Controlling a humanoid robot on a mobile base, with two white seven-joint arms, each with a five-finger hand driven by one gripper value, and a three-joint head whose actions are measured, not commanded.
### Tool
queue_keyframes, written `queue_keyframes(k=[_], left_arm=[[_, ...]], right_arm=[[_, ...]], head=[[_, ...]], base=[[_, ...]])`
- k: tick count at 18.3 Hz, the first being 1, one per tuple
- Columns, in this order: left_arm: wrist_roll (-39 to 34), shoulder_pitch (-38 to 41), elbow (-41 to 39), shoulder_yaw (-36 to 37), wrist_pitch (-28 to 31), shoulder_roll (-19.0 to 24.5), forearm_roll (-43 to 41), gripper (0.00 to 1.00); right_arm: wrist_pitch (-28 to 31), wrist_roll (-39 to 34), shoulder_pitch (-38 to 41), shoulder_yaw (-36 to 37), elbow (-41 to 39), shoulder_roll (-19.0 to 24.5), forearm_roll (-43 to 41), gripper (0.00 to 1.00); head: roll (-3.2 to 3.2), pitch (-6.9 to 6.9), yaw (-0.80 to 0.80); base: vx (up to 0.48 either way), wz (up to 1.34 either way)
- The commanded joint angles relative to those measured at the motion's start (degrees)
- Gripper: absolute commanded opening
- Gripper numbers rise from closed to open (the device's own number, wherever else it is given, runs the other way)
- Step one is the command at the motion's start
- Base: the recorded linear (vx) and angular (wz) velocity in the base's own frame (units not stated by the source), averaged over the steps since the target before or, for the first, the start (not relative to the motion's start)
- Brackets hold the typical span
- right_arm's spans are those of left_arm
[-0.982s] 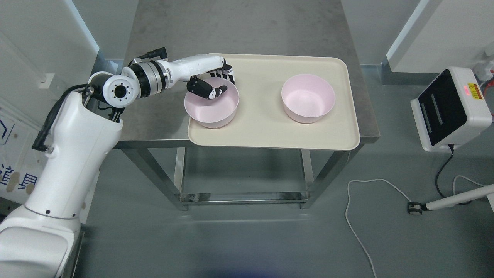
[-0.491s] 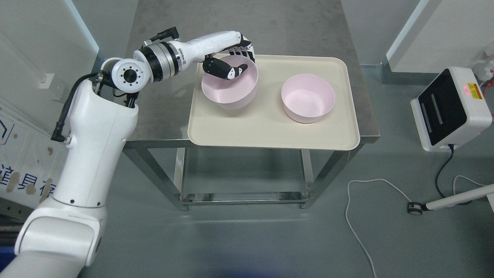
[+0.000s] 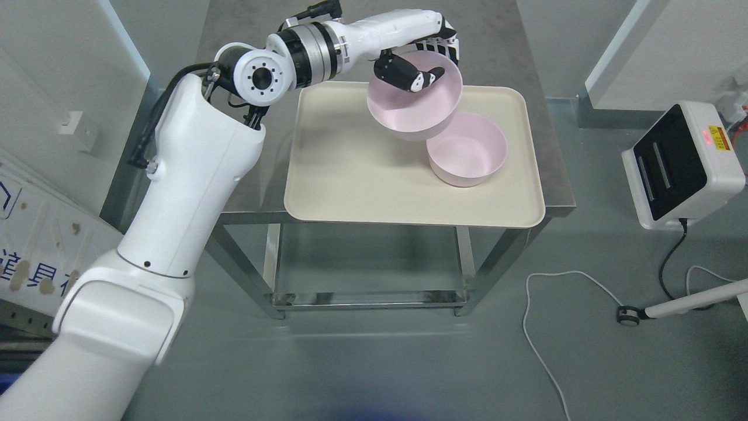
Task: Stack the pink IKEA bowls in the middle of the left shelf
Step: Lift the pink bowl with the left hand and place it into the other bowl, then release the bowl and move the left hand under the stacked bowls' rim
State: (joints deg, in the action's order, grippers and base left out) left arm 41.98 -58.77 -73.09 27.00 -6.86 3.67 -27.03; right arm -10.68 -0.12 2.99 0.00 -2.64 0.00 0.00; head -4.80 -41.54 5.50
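step: carrying the held pink bowl (image 3: 414, 108) over to nest in the second pink bowl (image 3: 467, 151)
left robot hand (image 3: 422, 65): grasping the held bowl at its far rim, thumb (image 3: 409, 76) inside the wall, other fingers outside the rim; right arm not seen
held bowl: in the air over the far middle part of the cream tray (image 3: 350, 175), tilted a bit, opening up; its near right edge overlaps the second bowl's far left rim in this view, looks above it, contact cannot be told
second bowl: upright on the tray's right side, empty
tray: on the steel worktop (image 3: 257, 169), hanging slightly past the near edge
how to do it well: go further right and nearer till the held bowl is centred over the other one; level it first so the base goes in flat; lower straight, no sideways push
release: only when seated; thumb is inside, so lift it up and out without dragging the bowl
risk: rim catching rim could shove the lower bowl toward the tray's right lip; pinch on one side only, so the bowl may swing
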Motion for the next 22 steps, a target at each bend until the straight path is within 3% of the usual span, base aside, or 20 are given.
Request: queue_keyframes(k=[1,16,19,22], left_arm=[[-2.5,-4.4,8.4,17.6,-0.1,-2.7,-0.4,0.02],[-7.1,-6.2,11.4,17.0,0.3,-2.7,-0.9,0.07],[-8.9,-6.1,12.3,16.9,0.3,-2.7,-1.0,0.19],[-8.9,-6.1,12.5,15.2,0.1,-2.7,-1.1,0.50]], right_arm=[[0.0,-0.1,0.0,0.5,0.0,-1.0,0.4,1.00],[0.0,-0.1,0.0,0.5,0.0,-1.0,0.4,1.00],[0.0,-0.1,0.0,0.6,0.0,-1.0,0.4,1.00],[0.0,-0.1,0.0,0.5,0.0,-1.0,0.4,1.00]], head=[[0.00,0.00,0.00],[0.00,0.00,0.00],[0.00,0.00,0.00],[0.00,0.00,0.00]], base=[[0.000,0.00],[0.000,0.00],[0.000,0.00],[0.000,0.00]])
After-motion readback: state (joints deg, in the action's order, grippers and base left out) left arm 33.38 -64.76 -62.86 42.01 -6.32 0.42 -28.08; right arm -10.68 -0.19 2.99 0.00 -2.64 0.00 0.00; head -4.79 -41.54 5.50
